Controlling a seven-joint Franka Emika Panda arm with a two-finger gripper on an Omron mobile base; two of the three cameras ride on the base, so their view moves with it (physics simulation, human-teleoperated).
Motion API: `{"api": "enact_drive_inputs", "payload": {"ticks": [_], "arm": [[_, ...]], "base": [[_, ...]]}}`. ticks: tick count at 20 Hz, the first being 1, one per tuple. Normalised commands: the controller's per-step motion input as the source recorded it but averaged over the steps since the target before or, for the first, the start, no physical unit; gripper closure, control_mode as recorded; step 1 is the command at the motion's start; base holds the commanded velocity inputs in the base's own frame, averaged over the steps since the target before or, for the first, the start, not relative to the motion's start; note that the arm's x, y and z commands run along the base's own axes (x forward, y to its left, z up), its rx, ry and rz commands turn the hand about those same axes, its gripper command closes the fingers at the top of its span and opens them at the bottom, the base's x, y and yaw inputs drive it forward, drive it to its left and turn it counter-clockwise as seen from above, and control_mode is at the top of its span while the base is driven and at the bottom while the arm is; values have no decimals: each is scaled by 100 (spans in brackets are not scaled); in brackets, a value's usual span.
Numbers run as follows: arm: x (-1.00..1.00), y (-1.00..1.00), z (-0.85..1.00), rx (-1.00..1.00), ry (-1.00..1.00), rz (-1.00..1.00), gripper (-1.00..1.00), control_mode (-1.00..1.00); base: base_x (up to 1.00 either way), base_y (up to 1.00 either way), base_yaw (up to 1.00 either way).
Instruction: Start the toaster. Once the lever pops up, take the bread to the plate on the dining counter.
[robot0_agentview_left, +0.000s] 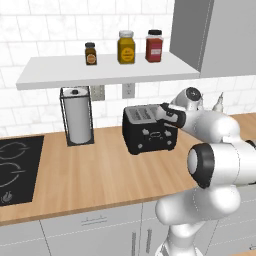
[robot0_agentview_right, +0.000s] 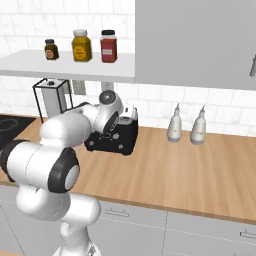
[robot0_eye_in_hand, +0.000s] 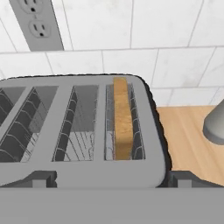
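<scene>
Black toaster (robot0_eye_in_hand: 83, 131), one bread slice (robot0_eye_in_hand: 122, 118) inside.

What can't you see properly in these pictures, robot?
- Black boxy toaster: in the right base view the white arm covers most of it.
- Tan bread slice: hand view shows just its top edge; the slot hides the rest.
- Three shelf jars: labels too small to read.

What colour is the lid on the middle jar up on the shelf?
Yellow, matching the yellow middle jar on the white wall shelf; clearest in the left base view.
</scene>
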Motion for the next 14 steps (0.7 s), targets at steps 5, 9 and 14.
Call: {"api": "enact_drive_inputs", "payload": {"ticks": [5, 9, 14], "arm": [[30, -2, -3, 0, 0, 0, -100, -100], [24, -2, -3, 0, 0, 0, -100, -100], [12, -6, -10, -1, 0, 0, -100, -100]], "base": [[0, 0, 0], [0, 0, 0], [0, 0, 0]]}}
